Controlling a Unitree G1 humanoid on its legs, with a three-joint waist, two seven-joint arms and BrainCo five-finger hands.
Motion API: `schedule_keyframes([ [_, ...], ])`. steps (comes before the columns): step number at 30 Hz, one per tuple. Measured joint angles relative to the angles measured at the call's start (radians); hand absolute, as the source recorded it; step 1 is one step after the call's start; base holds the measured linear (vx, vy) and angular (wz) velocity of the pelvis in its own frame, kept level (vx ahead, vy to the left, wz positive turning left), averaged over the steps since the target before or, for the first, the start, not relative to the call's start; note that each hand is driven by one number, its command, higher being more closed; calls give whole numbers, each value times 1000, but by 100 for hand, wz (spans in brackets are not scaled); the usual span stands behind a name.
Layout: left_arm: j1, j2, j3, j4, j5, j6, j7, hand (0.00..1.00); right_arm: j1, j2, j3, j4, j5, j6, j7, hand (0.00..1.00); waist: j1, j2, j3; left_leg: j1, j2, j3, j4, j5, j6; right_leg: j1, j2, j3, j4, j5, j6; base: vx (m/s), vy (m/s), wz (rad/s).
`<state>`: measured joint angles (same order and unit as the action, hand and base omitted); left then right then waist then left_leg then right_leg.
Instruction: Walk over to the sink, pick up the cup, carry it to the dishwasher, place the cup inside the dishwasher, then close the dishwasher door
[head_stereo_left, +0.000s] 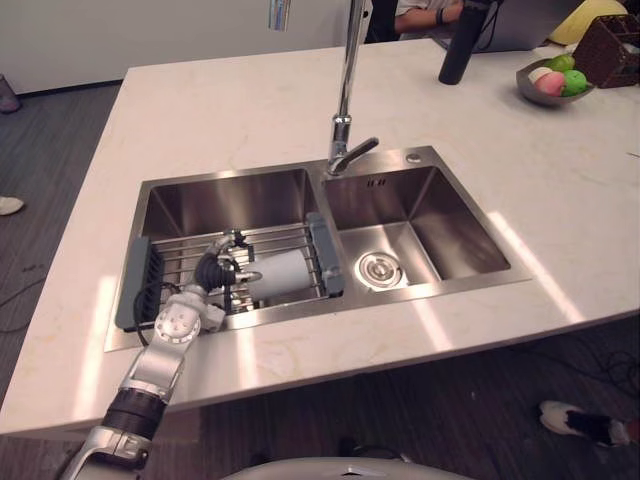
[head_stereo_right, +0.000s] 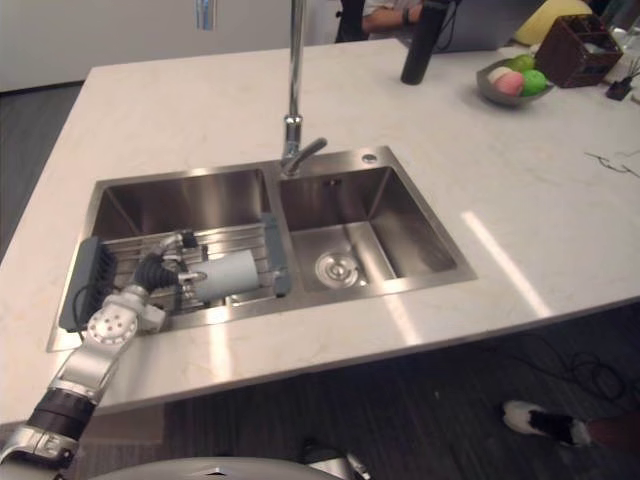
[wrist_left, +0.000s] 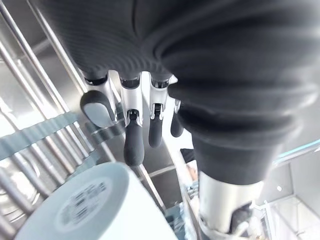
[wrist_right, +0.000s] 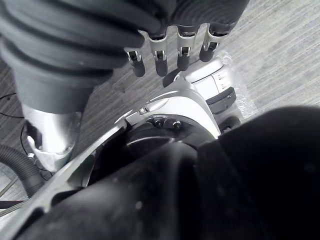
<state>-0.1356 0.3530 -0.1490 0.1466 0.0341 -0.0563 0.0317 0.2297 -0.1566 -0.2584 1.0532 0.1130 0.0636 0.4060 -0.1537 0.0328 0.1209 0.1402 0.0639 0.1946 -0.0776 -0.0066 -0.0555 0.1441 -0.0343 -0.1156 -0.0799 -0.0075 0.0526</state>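
Steel double sink (head_stereo_left: 450, 235) — a white cup (head_stereo_left: 285, 272) lies on its side on the wire rack (head_stereo_left: 178, 252) across the left basin.
My left hand (head_stereo_left: 215, 268) sits at the cup's 9 o'clock, fingers (wrist_left: 133, 145) loosely straight past its base and curled round nothing — whether they touch it I cannot tell. My right hand (wrist_right: 161, 62) hangs over the floor, fingers relaxed. The faucet (head_stereo_left: 342, 128) stands at the sink's 12 o'clock.

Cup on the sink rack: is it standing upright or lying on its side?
On its side. The cup lies lengthwise along the bars of the rack in the left basin, its flat end facing the left hand.
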Motion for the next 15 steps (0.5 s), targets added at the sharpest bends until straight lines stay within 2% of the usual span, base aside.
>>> schedule_keyframes([
  [3, 21, -21, -10, -20, 111, -22, 4, 100, 15, 0, 0, -15, 0, 2, 0, 0, 16, 4, -6, 3, 1, 0, 0, 2, 1, 4, 0, -2, 0, 1, 1, -43, -23, 2],
  [6, 35, -21, -19, -20, 187, -23, -16, 100, 16, 0, 0, -16, -1, 6, -1, 0, 18, 4, -13, 3, 2, -1, 0, 5, 1, 4, 1, -2, 0, 2, 1, -45, -21, 1],
  [7, 38, -20, -33, -20, 228, -15, -19, 0, 19, -1, 0, -16, -1, 6, -1, 0, 20, 4, -18, 3, 2, -1, 0, 5, 1, 4, 1, -2, 0, 3, 1, -36, -20, 0],
  [11, 41, -15, -64, -61, 315, 42, -21, 0, 23, -1, 0, -15, 0, 7, -1, 0, 22, 6, -26, 3, 2, -1, 0, 7, 3, 4, 1, -2, 0, 5, 3, -32, -15, 0],
  [15, 44, 5, -86, -233, 413, 46, -22, 0, 26, -1, -1, -12, 0, 6, -3, 0, 29, 6, -29, 2, 1, -4, 0, 7, 3, 5, -1, -4, 0, 6, 4, 0, 0, 0],
])
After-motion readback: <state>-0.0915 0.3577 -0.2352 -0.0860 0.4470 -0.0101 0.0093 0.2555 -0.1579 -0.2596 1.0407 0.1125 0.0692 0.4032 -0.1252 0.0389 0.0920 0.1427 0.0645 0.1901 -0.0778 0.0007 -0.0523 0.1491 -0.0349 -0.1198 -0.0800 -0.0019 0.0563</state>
